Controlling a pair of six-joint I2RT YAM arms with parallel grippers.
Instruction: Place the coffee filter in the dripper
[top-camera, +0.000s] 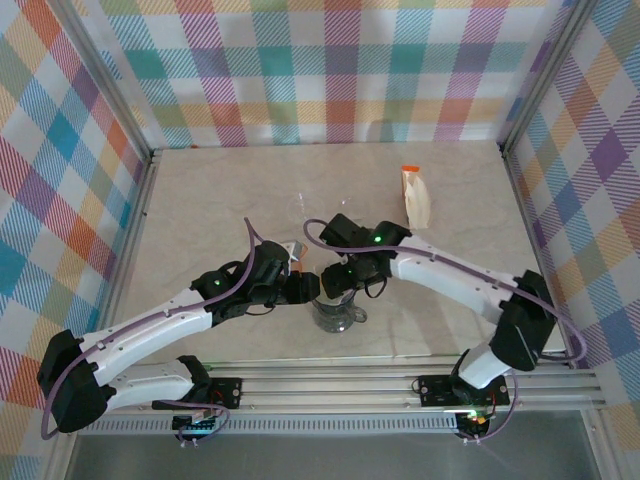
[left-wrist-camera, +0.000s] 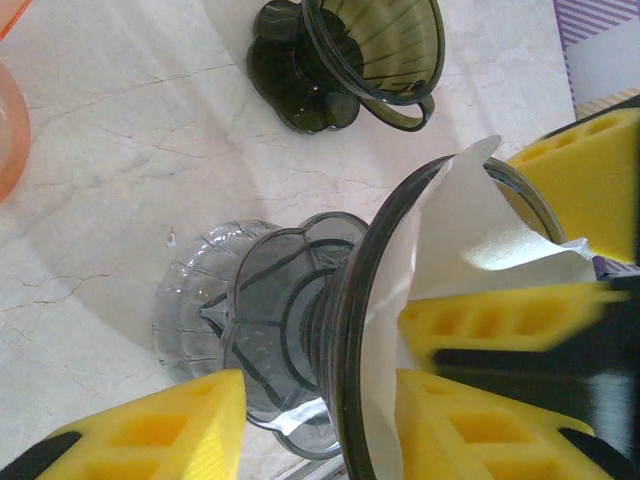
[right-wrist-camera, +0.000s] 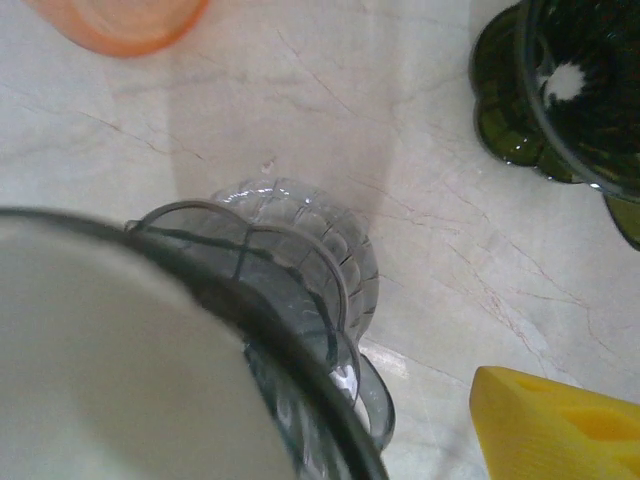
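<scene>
A clear grey dripper (top-camera: 335, 312) stands on a clear glass vessel on the marble table near the front edge, between the two arms. My left gripper (top-camera: 303, 288) is part open at the dripper (left-wrist-camera: 290, 330): one yellow finger (left-wrist-camera: 150, 430) is at its outside and the other sits inside the rim against the paper. The white coffee filter (left-wrist-camera: 450, 230) lies in the cone, its upper edge sticking out past the rim. My right gripper (left-wrist-camera: 545, 250) is open at the filter's upper fold. In the right wrist view the filter (right-wrist-camera: 100, 350) fills the dripper (right-wrist-camera: 290, 270) and one finger (right-wrist-camera: 560, 430) hangs clear of it.
A second, dark green dripper (left-wrist-camera: 340, 60) stands close by (right-wrist-camera: 570, 90). An orange cup (right-wrist-camera: 120, 15) is just beyond the clear dripper. A cream pack with an orange top (top-camera: 415, 195) stands at the back right. Checked walls and metal rails enclose the table.
</scene>
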